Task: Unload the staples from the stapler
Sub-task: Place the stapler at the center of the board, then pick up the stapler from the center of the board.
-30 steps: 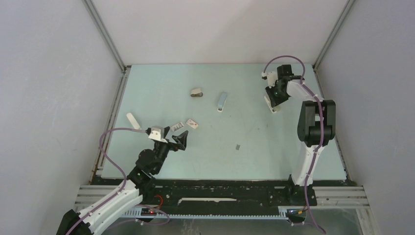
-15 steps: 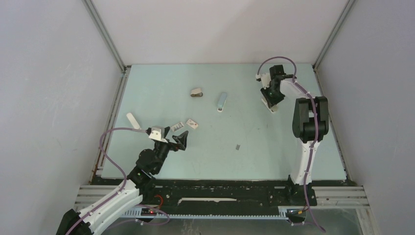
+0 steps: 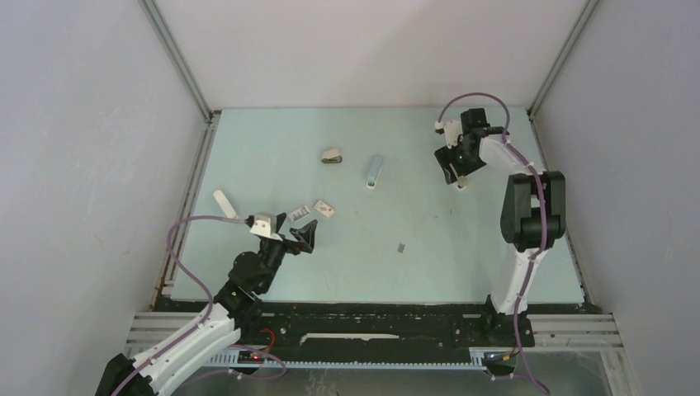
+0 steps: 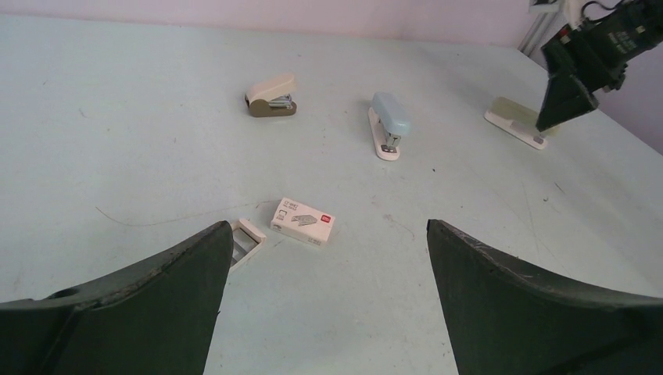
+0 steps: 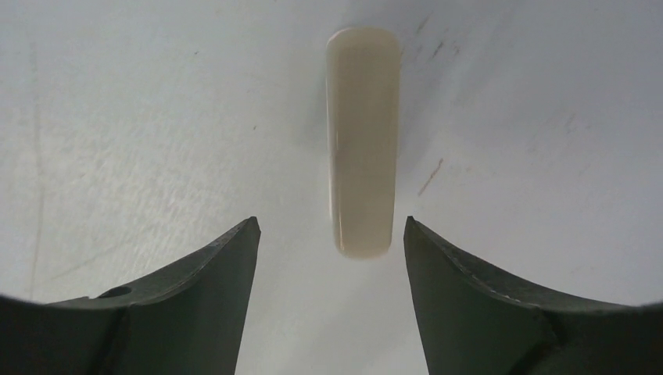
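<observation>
One cream stapler (image 5: 362,141) under right tool (image 5: 330,228)

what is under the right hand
A cream stapler lies flat on the table, centred below the open right hand, and neither finger touches it. In the top view the hand covers most of it. Its inside cannot be seen.

- We find the light even and diffuse in all three views; the table (image 3: 272,148) reads pale and bright, without glare.
- Shadows are soft and short; we note a faint one hugging the beige item (image 5: 361,141) in the right wrist view.
- We see the left fingers (image 4: 117,312) and the right fingers (image 5: 180,312) dark, with little surface detail.
- In the overhead view we resolve small items only coarsely; the walls (image 3: 82,124) show grey and unevenly lit.
</observation>
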`<state>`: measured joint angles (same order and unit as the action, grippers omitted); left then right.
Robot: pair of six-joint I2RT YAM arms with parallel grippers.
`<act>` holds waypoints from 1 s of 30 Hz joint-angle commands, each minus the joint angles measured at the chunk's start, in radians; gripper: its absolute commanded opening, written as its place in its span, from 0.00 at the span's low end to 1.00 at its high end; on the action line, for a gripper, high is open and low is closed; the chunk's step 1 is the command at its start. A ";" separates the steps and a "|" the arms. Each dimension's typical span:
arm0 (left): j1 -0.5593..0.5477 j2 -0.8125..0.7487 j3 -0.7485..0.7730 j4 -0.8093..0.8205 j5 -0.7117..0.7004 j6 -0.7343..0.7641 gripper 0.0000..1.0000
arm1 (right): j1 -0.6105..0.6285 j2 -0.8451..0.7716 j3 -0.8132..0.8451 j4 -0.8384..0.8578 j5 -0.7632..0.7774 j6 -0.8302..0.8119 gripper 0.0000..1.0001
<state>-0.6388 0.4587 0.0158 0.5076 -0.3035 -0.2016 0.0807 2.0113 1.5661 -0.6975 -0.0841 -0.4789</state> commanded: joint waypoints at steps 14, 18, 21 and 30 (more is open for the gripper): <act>0.007 -0.042 -0.010 0.002 -0.046 -0.016 1.00 | -0.073 -0.592 -0.288 0.059 -0.611 0.027 0.81; 0.005 -0.036 -0.035 0.007 -0.047 -0.018 1.00 | -0.067 -0.611 -0.314 0.090 -0.764 0.072 0.80; 0.005 -0.025 -0.036 0.013 -0.049 -0.018 1.00 | -0.029 -0.605 -0.330 0.113 -0.824 0.094 0.80; 0.006 0.005 -0.029 0.022 -0.069 -0.027 1.00 | 0.092 -0.558 -0.331 0.140 -0.798 0.124 0.80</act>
<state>-0.6388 0.4496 0.0158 0.4988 -0.3393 -0.2108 0.1402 1.4353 1.2331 -0.5972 -0.8532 -0.3882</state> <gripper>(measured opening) 0.996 0.804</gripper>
